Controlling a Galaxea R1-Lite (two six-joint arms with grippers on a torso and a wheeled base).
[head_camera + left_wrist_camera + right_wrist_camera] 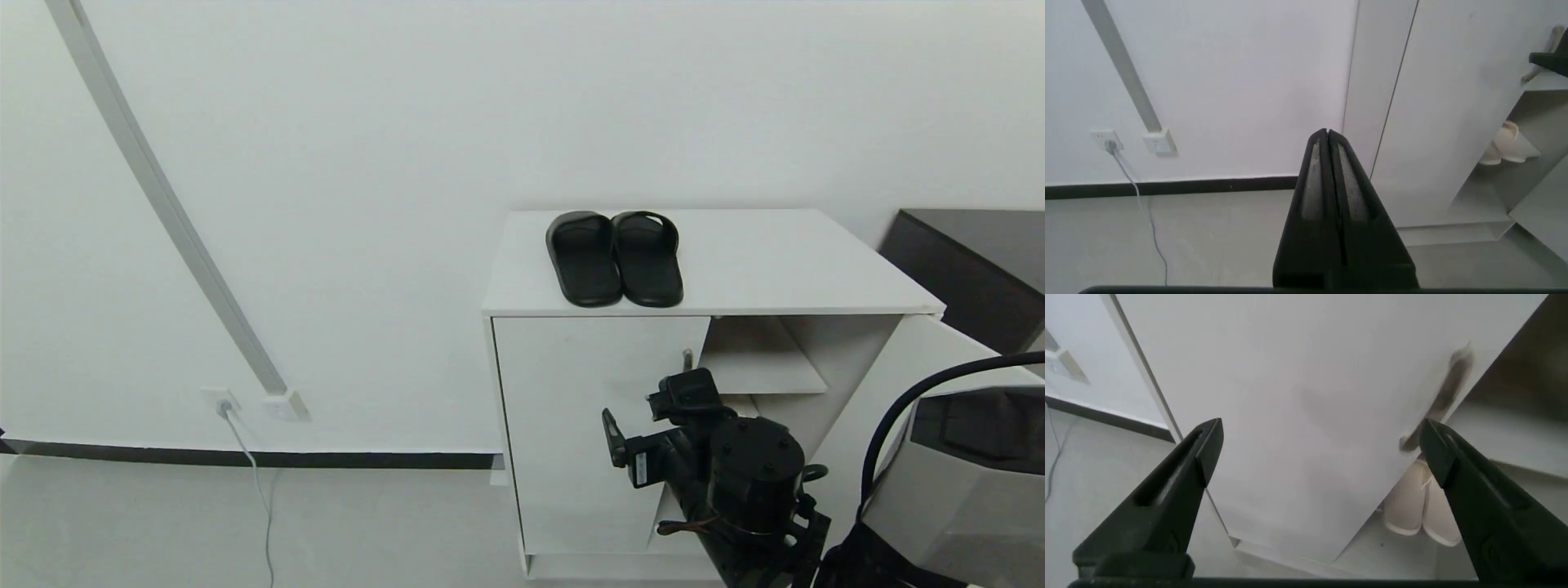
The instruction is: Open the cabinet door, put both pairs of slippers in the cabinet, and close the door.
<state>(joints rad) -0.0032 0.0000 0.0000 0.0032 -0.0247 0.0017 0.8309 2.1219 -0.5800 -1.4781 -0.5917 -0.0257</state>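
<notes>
Black slippers (pixel 614 257) sit as a pair, side by side & touching, on top of the white cabinet (pixel 775 261), toward its left front edge. L door (pixel 588 408) is shut; R door (pixel 882 392) is swung wide open, showing a shelf (pixel 759 367) inside. Pale slippers (pixel 1425 506) are already inside the cabinet, below the shelf, next to each other just behind the L door's free edge.

Right claw (pixel 1320 431) is spread wide open, empty, facing the L door's front; the door's metal handle (pixel 1451 380) is near one fingertip, contact can't be judged. Left claw (pixel 1327 143) is closed w/ fingers pressed together, gripping nothing, well above the floor, pointing toward the wall & the cabinet's left side.

Wall socket (pixel 219 402) w/ a cable (pixel 260 490) hanging to the floor is well left of the cabinet.
</notes>
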